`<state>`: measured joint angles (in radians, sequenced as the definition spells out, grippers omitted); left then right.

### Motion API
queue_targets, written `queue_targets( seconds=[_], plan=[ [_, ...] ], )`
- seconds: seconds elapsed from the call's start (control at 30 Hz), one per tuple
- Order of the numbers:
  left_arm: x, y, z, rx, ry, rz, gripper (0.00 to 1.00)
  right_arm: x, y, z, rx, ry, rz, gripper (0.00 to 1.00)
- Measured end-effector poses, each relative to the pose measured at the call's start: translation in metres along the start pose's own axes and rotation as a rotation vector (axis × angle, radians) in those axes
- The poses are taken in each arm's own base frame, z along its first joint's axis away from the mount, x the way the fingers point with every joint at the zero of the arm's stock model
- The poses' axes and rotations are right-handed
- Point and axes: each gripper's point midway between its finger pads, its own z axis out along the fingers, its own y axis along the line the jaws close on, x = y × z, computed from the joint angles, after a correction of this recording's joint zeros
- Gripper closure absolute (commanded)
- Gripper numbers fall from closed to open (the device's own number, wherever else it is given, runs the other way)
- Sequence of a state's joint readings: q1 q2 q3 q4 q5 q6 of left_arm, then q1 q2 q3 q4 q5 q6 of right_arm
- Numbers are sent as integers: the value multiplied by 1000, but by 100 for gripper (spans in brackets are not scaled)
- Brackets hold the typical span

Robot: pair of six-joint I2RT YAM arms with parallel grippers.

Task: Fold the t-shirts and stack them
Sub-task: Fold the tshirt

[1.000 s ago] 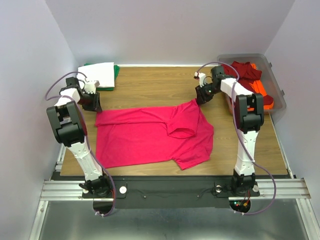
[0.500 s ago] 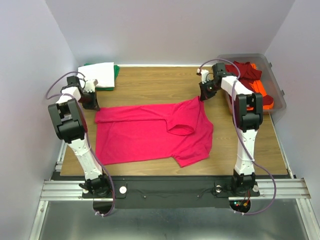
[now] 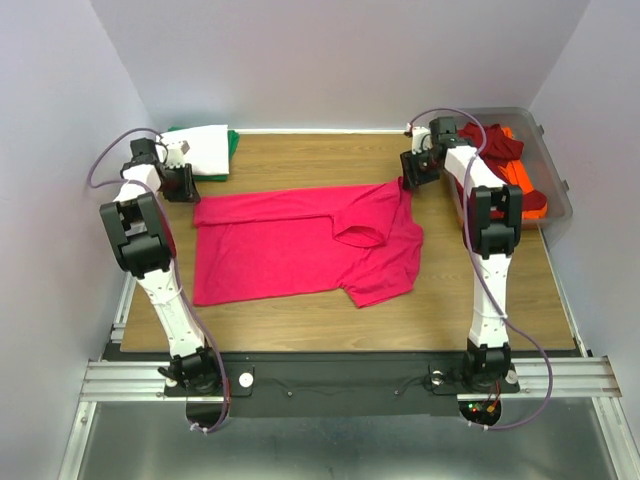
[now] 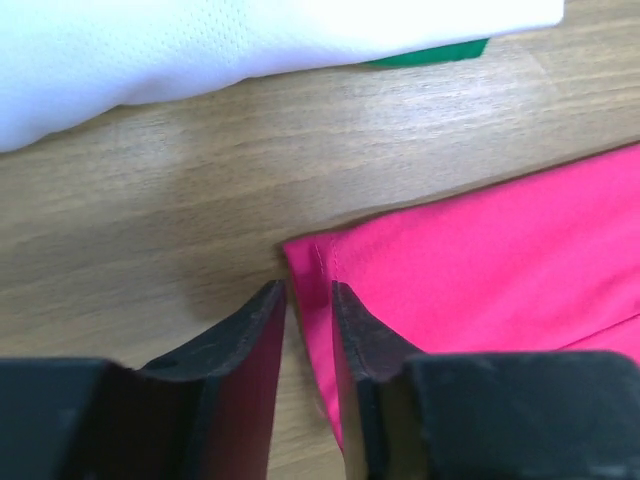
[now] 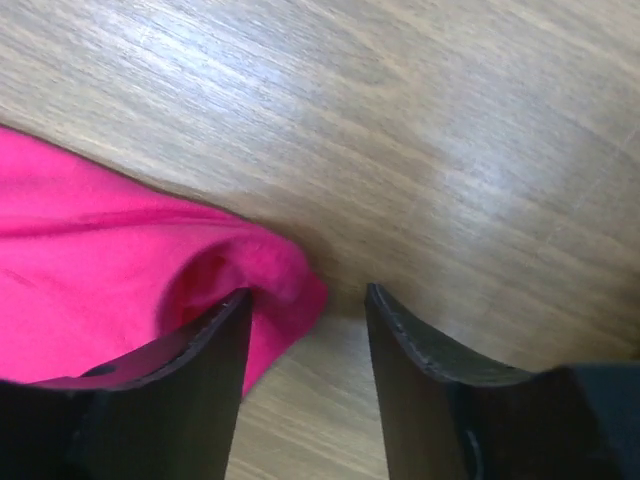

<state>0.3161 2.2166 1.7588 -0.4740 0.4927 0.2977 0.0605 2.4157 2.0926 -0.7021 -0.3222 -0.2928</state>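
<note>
Pink-red cloth fills the middle of the wooden table (image 3: 300, 165), where the pink-red t-shirt (image 3: 290, 250) lies with its far side folded over, its neck opening toward 3 o'clock.

The left gripper (image 3: 186, 186) sits low at the shirt's 10 o'clock corner. In the left wrist view its jaws stand narrowly parted. The hemmed corner lies on the wood in the gap between the fingers (image 4: 262, 335), released rather than pinched.

The right gripper (image 3: 411, 178) sits at the shirt's 1 o'clock corner. Its jaws are spread wider. A bunched tip of cloth rests against the inner face of one of its fingers (image 5: 205, 365), while the other stands over bare wood, so nothing is clamped there either.

At the table's 11 o'clock corner, well apart from the pink-red shirt, a folded white t-shirt (image 3: 200, 148) lies on top of a green t-shirt (image 3: 233, 142).

At 2 o'clock, just beyond the right gripper, a clear grey bin (image 3: 556, 185) holds a crumpled dark red t-shirt (image 3: 492, 140) and an orange t-shirt (image 3: 527, 192).
</note>
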Motion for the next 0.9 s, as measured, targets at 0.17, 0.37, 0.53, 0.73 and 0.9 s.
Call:
queue_targets(
  seconds=[0.17, 0.37, 0.53, 0.73, 0.9],
  plan=[
    [-6, -8, -26, -4, -35, 19, 62, 11, 8, -17, -3, 23, 19, 48],
    [-8, -31, -83, -10, -114, 51, 64, -12, 29, -56, -53, -49, 53, 53],
    [10, -38, -81, 18, -102, 32, 65, -22, 51, -63, -156, -83, 114, 48],
    [61, -42, -59, 57, 9, -49, 65, -8, 58, -43, -217, -39, 167, 46],
    [75, -39, -48, 63, 41, -79, 66, 8, 56, -25, -225, 5, 192, 47]
  ],
)
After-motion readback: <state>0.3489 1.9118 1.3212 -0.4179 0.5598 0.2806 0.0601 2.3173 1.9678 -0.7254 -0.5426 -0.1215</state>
